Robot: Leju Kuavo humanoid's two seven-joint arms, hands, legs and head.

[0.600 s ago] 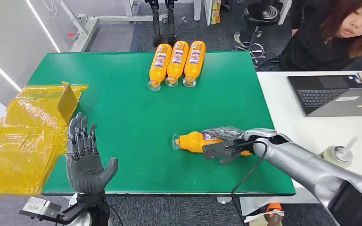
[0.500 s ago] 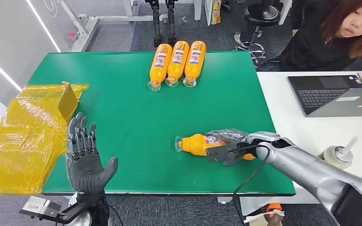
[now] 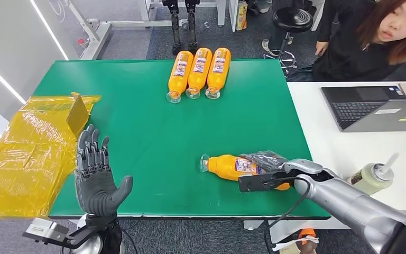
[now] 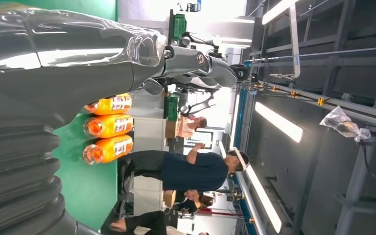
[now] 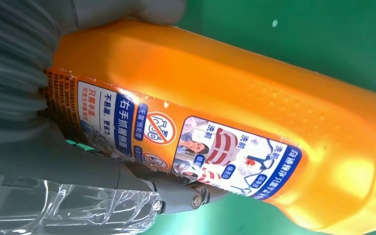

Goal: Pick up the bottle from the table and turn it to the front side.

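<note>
I am watching the right hand [image 3: 264,170] wrapping around the base end of the orange bottle [image 3: 231,165], which is lying on its side on the green table [image 3: 137,132], toward the near right part of the mat. The bottle's cap end is pointing to the robot's left, away from the hand, and its labelled body is running back under the dark fingers [image 3: 267,159]. From the right wrist camera I am seeing the bottle [image 5: 235,122] pressed close against the hand [image 5: 19,73], a grey thumb lying over one side and the printed label facing the lens, so I am reading the hand as clamped on the bottle; whether the bottle is resting on the mat or lifted just off it I cannot tell. The left hand [image 3: 94,174] is hovering upright over the near left edge of the table, palm showing, fingers spread apart and holding nothing, well apart from the bottle. Three more orange bottles [image 3: 198,71] are lying side by side at the far edge of the mat, caps toward me. A yellow plastic-wrapped bundle [image 3: 29,153] is sitting just beside the table's left edge, and a person [image 3: 370,39] is sitting at the white desk [image 3: 322,132] on the right, near a laptop [image 3: 375,106].
</note>
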